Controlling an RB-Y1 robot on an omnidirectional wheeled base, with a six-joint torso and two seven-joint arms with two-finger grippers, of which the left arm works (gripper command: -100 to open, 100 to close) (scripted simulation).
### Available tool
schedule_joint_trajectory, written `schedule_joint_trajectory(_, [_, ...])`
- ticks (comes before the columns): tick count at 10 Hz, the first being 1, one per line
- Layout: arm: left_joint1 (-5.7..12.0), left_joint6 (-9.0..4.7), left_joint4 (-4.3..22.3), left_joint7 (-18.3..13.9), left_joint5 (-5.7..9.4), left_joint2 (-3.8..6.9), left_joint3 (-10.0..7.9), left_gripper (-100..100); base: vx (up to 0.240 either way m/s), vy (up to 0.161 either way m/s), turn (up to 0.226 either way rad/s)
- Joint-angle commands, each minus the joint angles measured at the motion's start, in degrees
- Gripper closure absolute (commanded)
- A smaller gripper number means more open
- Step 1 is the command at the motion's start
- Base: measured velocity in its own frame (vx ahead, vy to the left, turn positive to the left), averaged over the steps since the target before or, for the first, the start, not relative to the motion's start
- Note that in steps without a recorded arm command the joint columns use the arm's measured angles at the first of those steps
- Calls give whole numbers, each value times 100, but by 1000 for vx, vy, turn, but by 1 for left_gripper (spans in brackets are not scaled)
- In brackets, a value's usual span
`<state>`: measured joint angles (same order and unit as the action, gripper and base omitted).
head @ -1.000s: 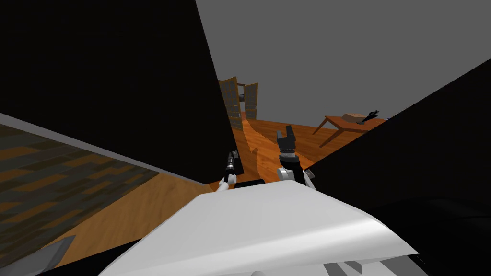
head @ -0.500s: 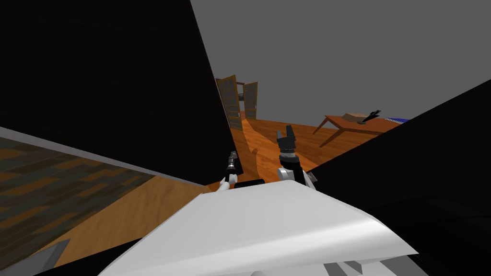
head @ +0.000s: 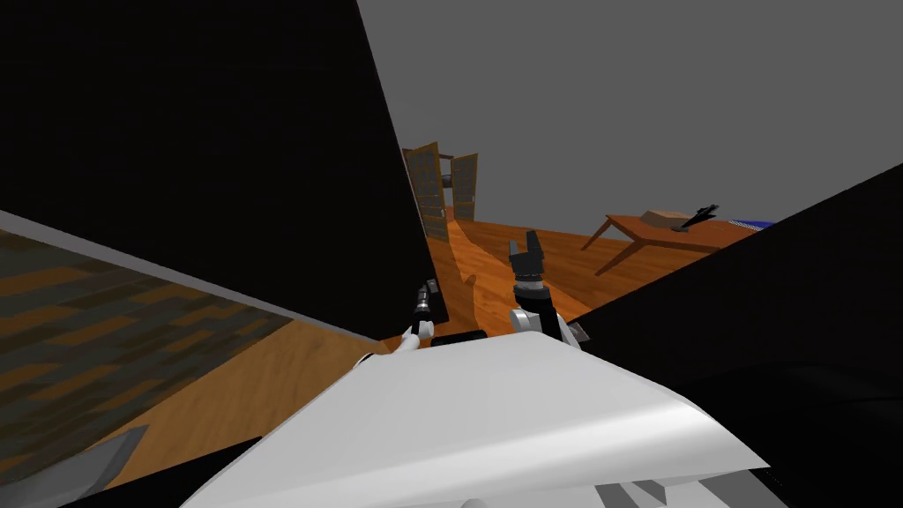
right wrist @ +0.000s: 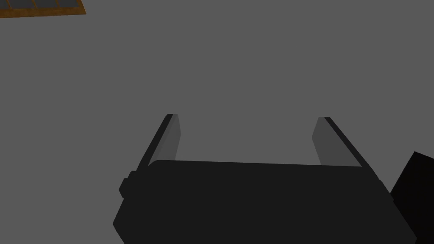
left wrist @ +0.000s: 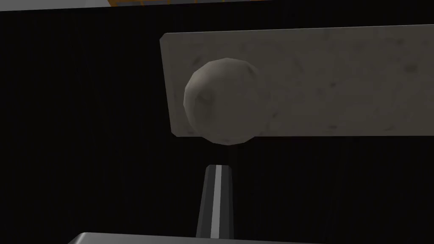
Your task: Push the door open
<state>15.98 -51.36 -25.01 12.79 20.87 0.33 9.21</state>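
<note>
The door (head: pixel 220 150) is a large flat black panel, slanted across the left of the head view. Its free edge runs down to a point just ahead of the robot. Beyond that edge lie a wooden floor (head: pixel 494 256), a grey far wall and a wooden table (head: pixel 679 234) well off to the right. A second black area (head: pixel 758 291) closes the right side.

In the left wrist view a grey backplate (left wrist: pixel 339 80) sits on the black door face, with a round grey knob (left wrist: pixel 224 101) at one end of it.

The left gripper (left wrist: pixel 217 169) points at the door face just short of the knob. Its fingers are pressed together into a single blade and hold nothing. In the head view it sits against the door's lower free edge.

The right gripper (right wrist: pixel 248 135) is raised over the floor, clear of the door. Its fingers are spread wide and empty.

Assessment: the pushing step is in hand and the door appears partly swung, since the room shows past its edge. The next move calls for the closed left fingers to bear on the panel beside the knob. The base or arm should advance along the swing so that contact does not slip off the edge.
</note>
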Motion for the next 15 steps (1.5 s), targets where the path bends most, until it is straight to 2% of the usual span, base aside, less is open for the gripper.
schedule_joint_trajectory(1, [-82, 88, -162, -34, -107, 70, 14, -100, -9, 70, 177])
schedule_joint_trajectory(3, [-150, 156, -268, -163, -337, 145, 49, -100, -4, 95, 234])
schedule_joint_trajectory(6, [-238, 245, -408, -334, -639, 127, 97, -100, -14, 56, 226])
schedule_joint_trajectory(7, [-265, 272, -450, -385, -730, 98, 111, -100, -40, 4, 229])
schedule_joint_trajectory(10, [-353, 360, -588, -553, -1028, -87, 158, -100, -91, -69, 208])
schedule_joint_trajectory(11, [-353, 360, -588, -553, -1028, -87, 158, -100, -84, -86, 44])
schedule_joint_trajectory(12, [-377, 385, -627, -599, -1111, -169, 171, -100, -107, -79, 106])
schedule_joint_trajectory(15, [-403, 410, -667, -649, -1199, -275, 184, -100, -144, -143, 66])
